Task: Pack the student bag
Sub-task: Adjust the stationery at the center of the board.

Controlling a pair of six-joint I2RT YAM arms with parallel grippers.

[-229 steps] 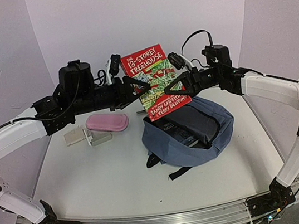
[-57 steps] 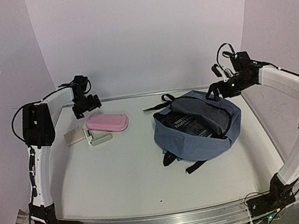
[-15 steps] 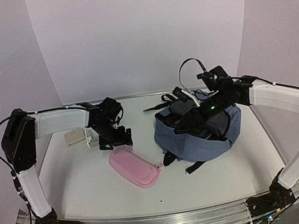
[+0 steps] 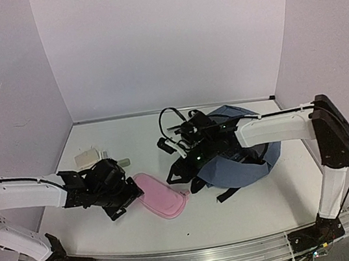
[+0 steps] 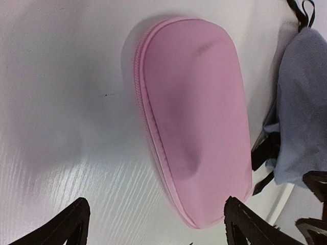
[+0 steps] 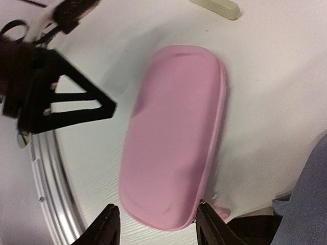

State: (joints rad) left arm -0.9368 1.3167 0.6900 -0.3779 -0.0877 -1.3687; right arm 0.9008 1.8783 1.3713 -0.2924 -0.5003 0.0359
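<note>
**A:** Surface and room first.

**B:** Matt white worktop (image 4: 240, 216) with a soft sheen. A faint grain shows in the wrist views. A ribbed aluminium rail (image 4: 194, 260) runs along its near edge. A plain pale back wall (image 4: 167, 39) and two side walls of the same tint close it in on three sides.

**A:** Where is the bag?

**B:** The large soft blue-grey fabric backpack (image 4: 252, 165) lies on the right half of the worktop, towards the back. Black straps trail off its near side. The right arm lies across it, so its opening is mostly hidden.

**A:** Other items?

**B:** A pink oblong fabric pencil case (image 4: 161, 195) lies flat at front centre, just left of the backpack, its right end near a strap. A flat beige block (image 4: 87, 158) and a small pale bar (image 4: 121, 161) sit at back left, well apart from the backpack.

**A:** Left pincer?

**B:** The left pincer (image 4: 124, 200) is released, jaws spread wide, low at the case's left end. It holds nothing.

**A:** Right pincer?

**B:** The right pincer (image 4: 179, 171) reaches past the backpack's left edge to the case's right end. Its jaws stand partly apart, and the case's end shows between the fingertips (image 6: 108, 224). I cannot tell whether they press on the case or hang above it.
</note>
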